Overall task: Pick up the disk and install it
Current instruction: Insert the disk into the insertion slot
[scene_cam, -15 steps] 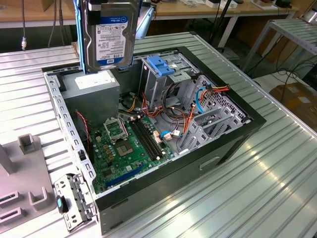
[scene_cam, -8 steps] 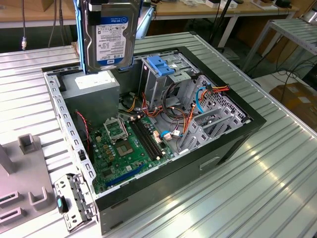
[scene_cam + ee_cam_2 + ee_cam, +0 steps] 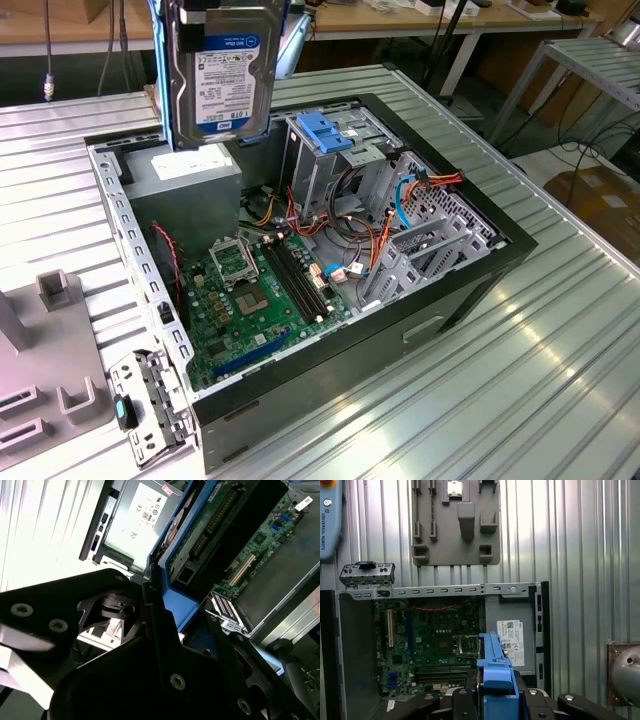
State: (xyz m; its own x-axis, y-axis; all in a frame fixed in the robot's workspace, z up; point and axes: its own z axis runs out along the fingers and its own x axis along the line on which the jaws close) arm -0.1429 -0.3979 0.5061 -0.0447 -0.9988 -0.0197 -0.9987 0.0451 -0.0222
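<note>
Silver metal with a blue, white and black label, the disk is up in the air, stood on edge above the far end of the open computer case, with the label facing the exterior camera. It's well clear of everything inside the case.

In the first wrist view the pincer is clamped on the disk, with black fingers on either side of the blue side rail, so yeah, it's got hold of it. Looking down past the rail, the disk hangs roughly over where the grey metal box with the white sticker meets the green motherboard on the case floor.

The blue latch piece sits on top of its grey cage, just to the exterior view's right of the disk. The case rests on a ribbed metal surface. A grey holder plate lies on that same surface near the case's open edge, with a small metal bracket just beside the case wall.
</note>
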